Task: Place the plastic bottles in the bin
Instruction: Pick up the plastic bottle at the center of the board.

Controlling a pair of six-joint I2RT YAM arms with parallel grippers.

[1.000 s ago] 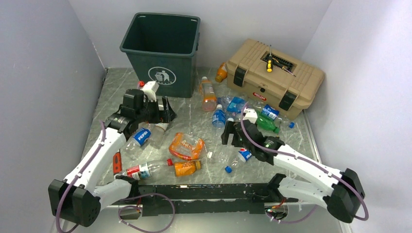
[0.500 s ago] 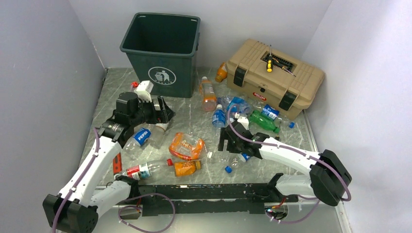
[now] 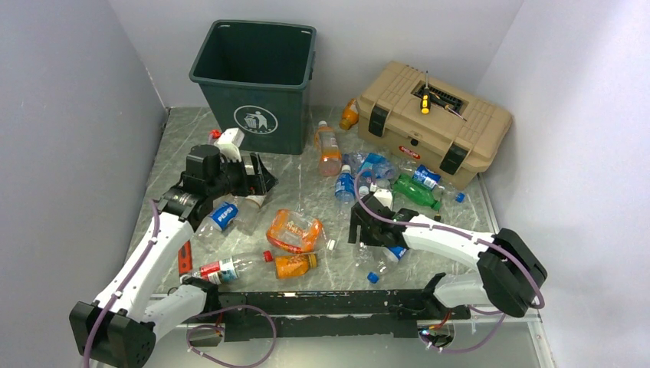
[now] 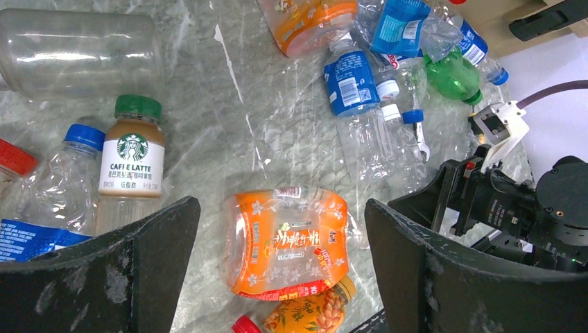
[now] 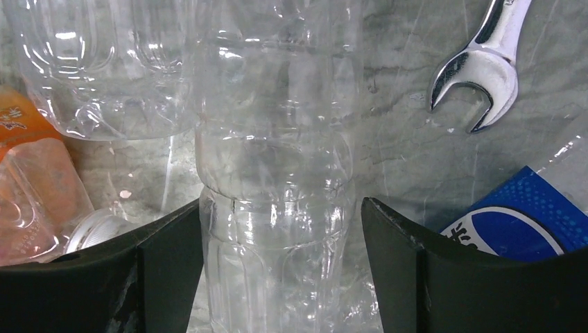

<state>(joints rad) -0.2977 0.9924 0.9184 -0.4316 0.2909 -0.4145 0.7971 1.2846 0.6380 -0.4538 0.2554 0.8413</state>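
Observation:
Plastic bottles lie scattered over the marble table in front of the dark green bin [image 3: 230, 96]. My right gripper [image 3: 362, 228] [image 5: 281, 208] is low over the table, open, with its jaws on either side of a clear bottle [image 5: 277, 173]. The left finger touches the bottle and a small gap shows at the right finger. My left gripper [image 3: 264, 176] [image 4: 281, 215] hangs open and empty above a crushed orange bottle [image 3: 293, 230] [image 4: 291, 239]. A small orange bottle [image 3: 295, 265], a Pepsi bottle [image 3: 222, 216], a green bottle [image 3: 418, 193] and a latte bottle [image 4: 132, 159] lie around.
A tan toolbox [image 3: 433, 123] stands at the back right with a yellow-handled screwdriver [image 3: 425, 103] on top. A steel wrench [image 5: 485, 66] lies just beyond the clear bottle. A red-handled tool [image 3: 185, 257] lies by the left arm. Grey walls close in both sides.
The right gripper has dropped onto the clear bottle and its jaws have narrowed around it. The left gripper shifted a little toward the left and stays open.

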